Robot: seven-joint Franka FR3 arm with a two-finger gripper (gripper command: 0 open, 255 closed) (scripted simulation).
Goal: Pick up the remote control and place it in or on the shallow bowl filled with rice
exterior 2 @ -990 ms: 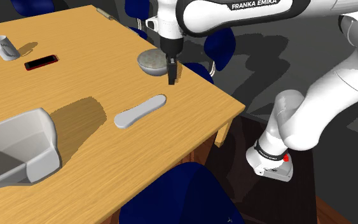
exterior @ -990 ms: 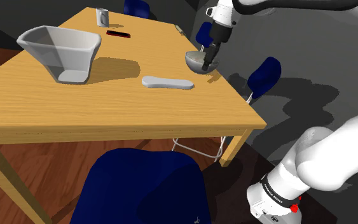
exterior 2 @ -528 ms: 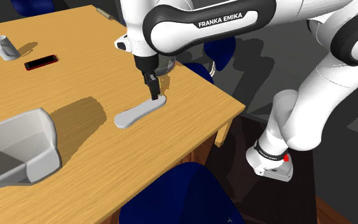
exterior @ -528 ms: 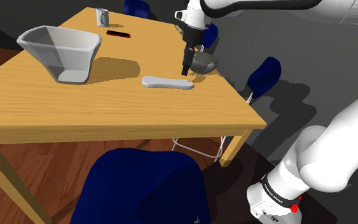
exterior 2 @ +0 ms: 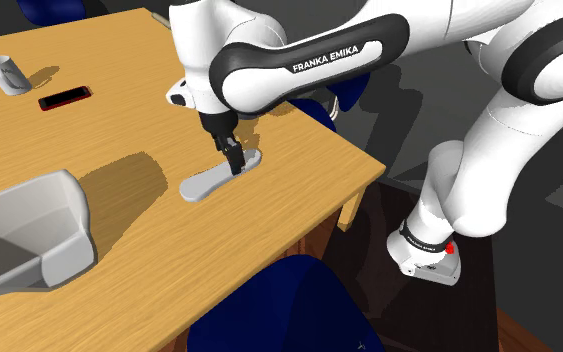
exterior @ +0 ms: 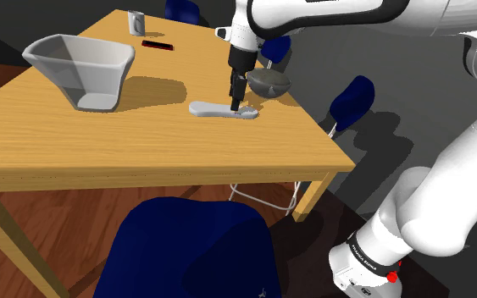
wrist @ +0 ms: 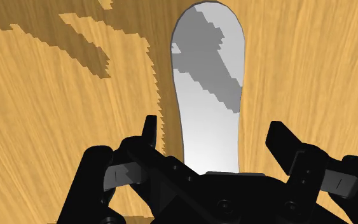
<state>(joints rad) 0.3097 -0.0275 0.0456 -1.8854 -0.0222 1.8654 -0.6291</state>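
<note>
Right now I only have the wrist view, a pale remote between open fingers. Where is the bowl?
Observer: The bowl sits just past the remote, toward the shoulder view's right, near the edge of the table.
Operator: Which end is the hand over?
Observer: The hand is over the end nearer the bowl.
Operator: Anything else on the table?
Observer: A large grey container at the shoulder view's left.
</note>
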